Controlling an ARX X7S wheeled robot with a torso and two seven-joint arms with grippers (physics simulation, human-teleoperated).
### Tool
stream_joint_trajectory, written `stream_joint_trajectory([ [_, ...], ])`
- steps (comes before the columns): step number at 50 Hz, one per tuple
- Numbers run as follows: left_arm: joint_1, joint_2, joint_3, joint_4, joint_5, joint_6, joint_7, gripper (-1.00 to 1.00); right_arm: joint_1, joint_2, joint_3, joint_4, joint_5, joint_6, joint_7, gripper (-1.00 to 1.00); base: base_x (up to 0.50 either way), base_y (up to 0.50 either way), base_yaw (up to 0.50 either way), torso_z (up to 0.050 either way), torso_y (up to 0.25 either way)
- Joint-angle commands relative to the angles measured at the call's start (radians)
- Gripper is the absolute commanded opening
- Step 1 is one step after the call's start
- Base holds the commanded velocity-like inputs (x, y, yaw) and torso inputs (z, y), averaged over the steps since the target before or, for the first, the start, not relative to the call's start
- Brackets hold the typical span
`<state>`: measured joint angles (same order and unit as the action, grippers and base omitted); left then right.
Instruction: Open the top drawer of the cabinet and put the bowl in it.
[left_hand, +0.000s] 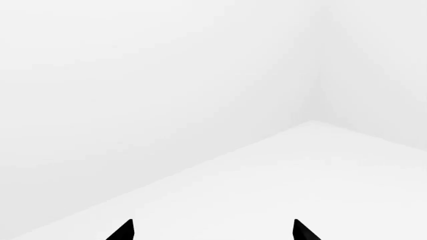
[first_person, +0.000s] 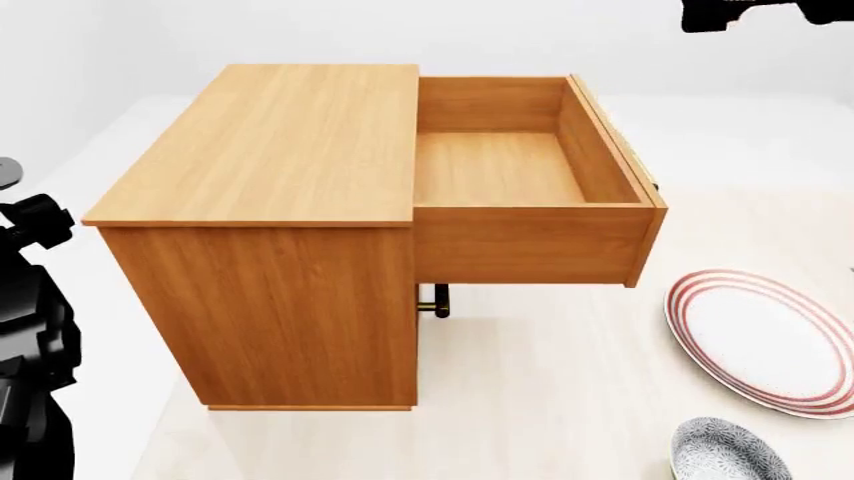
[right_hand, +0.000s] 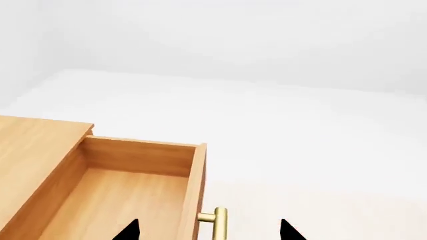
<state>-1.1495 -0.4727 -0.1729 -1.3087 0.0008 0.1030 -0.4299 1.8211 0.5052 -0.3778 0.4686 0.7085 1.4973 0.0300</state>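
Head view shows us the cabinet (first_person: 267, 240) standing on the pale bench (first_person: 534, 400), its top drawer (first_person: 521, 170) pulled well out to the right, the plain wooden box interior bare. Below the drawer's underside we see a bit of brass handle (first_person: 434, 298) of a lower drawer. Right of the cabinet, on the bench, lies the flat white plate (first_person: 767, 340) with red rings, and just in front of it, at the lower edge, sits the bowl (first_person: 727, 452), grey-speckled, partly cut off by the frame. The bowl is well apart from the drawer.

Our right pincer (right_hand: 210, 232) hangs above the drawer's front edge; in the right wrist view its two dark fingertips (right_hand: 130, 231) stand spread, released, with the brass bar handle (right_hand: 217, 222) between them and touching neither. Our left pincer (left_hand: 213, 231) is likewise spread and grips nothing, facing only white surfaces.
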Motion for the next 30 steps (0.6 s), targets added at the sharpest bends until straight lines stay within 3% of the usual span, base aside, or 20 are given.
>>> stream_joint_trajectory([
  [1, 0.001, 0.0, 0.004, 0.0, 0.0, 0.003, 0.003, 1.0, -0.127, 0.351, 0.155, -0.411, 0.927, 0.064, 0.642, 1.0, 0.0, 0.0, 0.0, 0.0, 0.0],
  [7, 0.0, -0.001, 0.001, 0.0, -0.002, 0.001, 0.007, 1.0, -0.363, 0.607, 0.228, -0.582, 1.276, -0.028, 0.793, 1.0, 0.0, 0.0, 0.0, 0.0, 0.0],
  [12, -0.002, -0.002, 0.001, 0.0, -0.002, -0.002, 0.008, 1.0, -0.695, 0.709, 0.434, -0.673, 1.337, -0.12, 0.784, 1.0, 0.0, 0.0, 0.0, 0.0, 0.0],
  [20, -0.001, -0.002, -0.002, 0.0, -0.003, 0.002, 0.011, 1.0, -1.06, 0.691, 0.745, -0.718, 1.342, -0.082, 0.811, 1.0, 0.0, 0.0, 0.0, 0.0, 0.0],
  [30, -0.001, -0.001, -0.003, 0.0, -0.001, 0.004, 0.012, 1.0, -1.256, 0.605, 0.9, -0.719, 1.254, -0.003, 0.806, 1.0, 0.0, 0.0, 0.0, 0.0, 0.0],
])
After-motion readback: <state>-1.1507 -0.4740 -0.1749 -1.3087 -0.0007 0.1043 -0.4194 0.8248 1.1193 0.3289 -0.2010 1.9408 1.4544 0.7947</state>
